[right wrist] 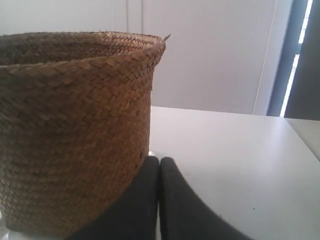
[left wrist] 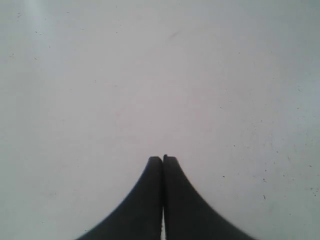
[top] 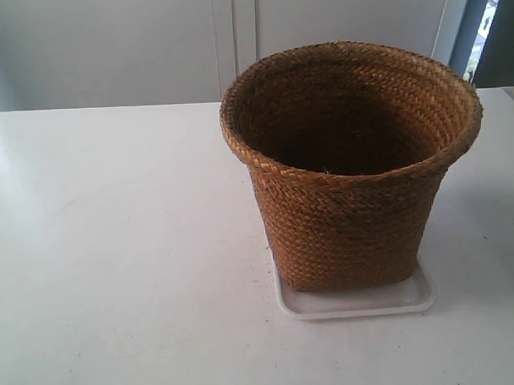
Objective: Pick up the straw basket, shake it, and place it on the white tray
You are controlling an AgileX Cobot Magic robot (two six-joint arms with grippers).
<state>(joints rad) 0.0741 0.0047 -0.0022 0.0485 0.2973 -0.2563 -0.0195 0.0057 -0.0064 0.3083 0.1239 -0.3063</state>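
The straw basket [top: 349,172] stands upright on the white tray [top: 362,302], right of the table's middle in the exterior view; its inside looks dark. No arm shows in that view. In the right wrist view the straw basket [right wrist: 75,130] fills one side, and my right gripper [right wrist: 159,160] is still well short of it, fingers pressed together with nothing between them. A small bit of the white tray [right wrist: 151,153] peeks out by the fingertips. My left gripper [left wrist: 163,159] is shut over bare white table, holding nothing.
The white table [top: 115,248] stretches wide at the exterior view's left. Behind it stands a pale wall with panel seams [top: 235,41], and a dark window frame [top: 488,32] at the far right. The table's far edge runs just behind the basket.
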